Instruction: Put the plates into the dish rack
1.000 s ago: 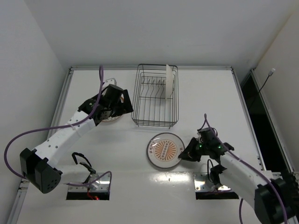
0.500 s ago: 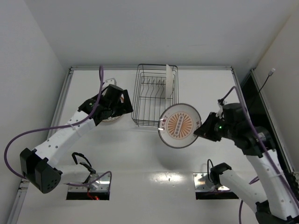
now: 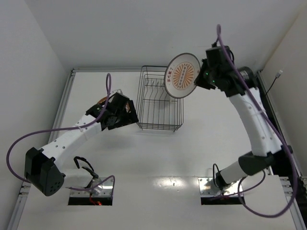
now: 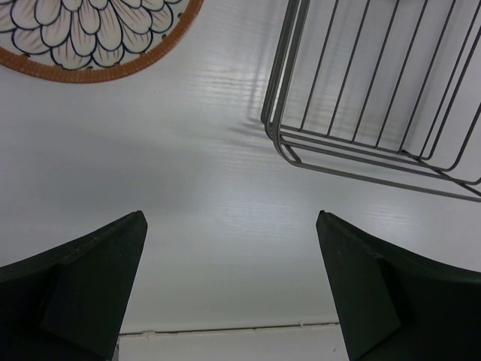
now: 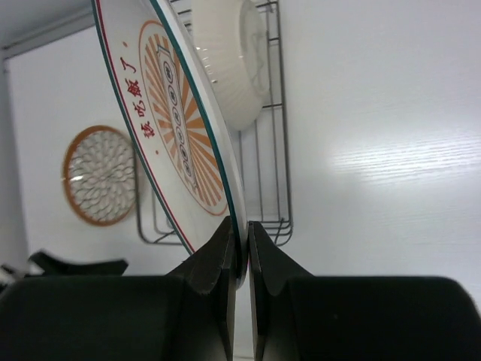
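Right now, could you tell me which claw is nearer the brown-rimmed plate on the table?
Left. The left claw hovers open beside the brown-rimmed plate, left of the dish rack; the right claw is high on the rack's other side, gripping the sunburst plate.

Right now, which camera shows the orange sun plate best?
The top camera: the sunburst plate faces it, whole and round, over the dish rack. The right wrist camera sees it slanted, cut off, pinched in the right tool. The left wrist camera misses it.
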Tool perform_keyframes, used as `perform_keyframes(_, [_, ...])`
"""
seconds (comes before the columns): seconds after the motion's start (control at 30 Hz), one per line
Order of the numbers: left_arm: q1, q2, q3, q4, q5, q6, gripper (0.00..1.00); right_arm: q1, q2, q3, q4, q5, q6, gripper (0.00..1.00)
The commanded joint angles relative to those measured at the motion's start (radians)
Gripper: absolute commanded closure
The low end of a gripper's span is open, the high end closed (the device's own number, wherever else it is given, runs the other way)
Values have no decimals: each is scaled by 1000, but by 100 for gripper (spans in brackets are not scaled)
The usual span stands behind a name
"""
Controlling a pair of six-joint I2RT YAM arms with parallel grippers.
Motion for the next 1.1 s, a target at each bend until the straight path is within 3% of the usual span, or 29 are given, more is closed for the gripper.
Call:
perform_keyframes(0.0, [-11, -6, 0, 11, 61, -22, 6, 50, 132, 116, 98, 150, -15, 100])
perform_keyframes(0.1, [-11, 5, -10, 42, 94, -13, 12, 95, 243, 263, 80, 288, -15, 100])
perform_keyframes(0.27, [-11, 26, -33, 102, 160, 19, 19, 182, 444, 510, 54, 384, -41, 100])
perform_keyframes(0.53, [-11, 37, -76, 148, 255, 57, 31, 312, 560, 501, 159, 659, -114, 100])
perform_keyframes(0.7, [-46, 14, -122, 180, 275, 77, 35, 392, 581, 427, 261, 980, -231, 100])
perform_keyframes(0.9, [-121, -17, -112, 162, 275, 99, 35, 428, 691, 393, 596, 1230, -520, 100])
perform_keyframes(0.97, [-141, -26, -103, 136, 254, 108, 35, 460, 765, 393, 880, 1318, -895, 100])
perform_keyframes(1.0, [-141, -37, -93, 136, 254, 108, 35, 460, 765, 393, 998, 1348, -897, 100])
perform_keyframes(1.03, [-141, -37, -93, 124, 227, 108, 35, 460, 829, 393, 1123, 1397, -1132, 100])
perform_keyframes(1.07, [-150, -52, -93, 123, 216, 108, 35, 469, 863, 415, 1363, 1414, -1244, 100])
